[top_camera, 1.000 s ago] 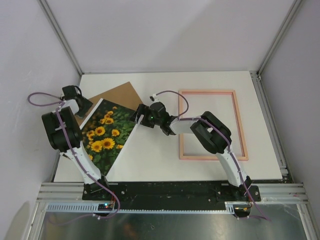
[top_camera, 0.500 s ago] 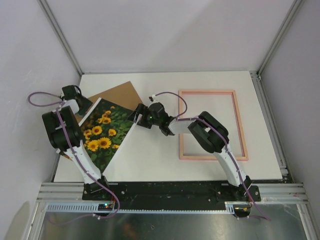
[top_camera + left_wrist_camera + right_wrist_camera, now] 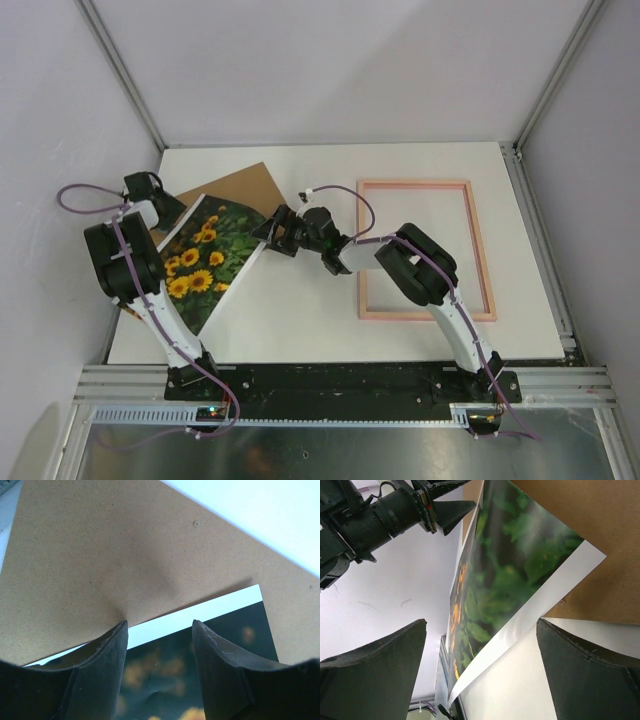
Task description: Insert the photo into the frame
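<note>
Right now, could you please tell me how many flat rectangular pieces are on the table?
3: the sunflower photo at the left, the brown backing board partly under it, the pink frame at the right. Any others hidden underneath would not show.

One camera looks straight down on the whole table (image 3: 300, 320), both wrist cameras peer closely at the photo (image 3: 505, 575)
</note>
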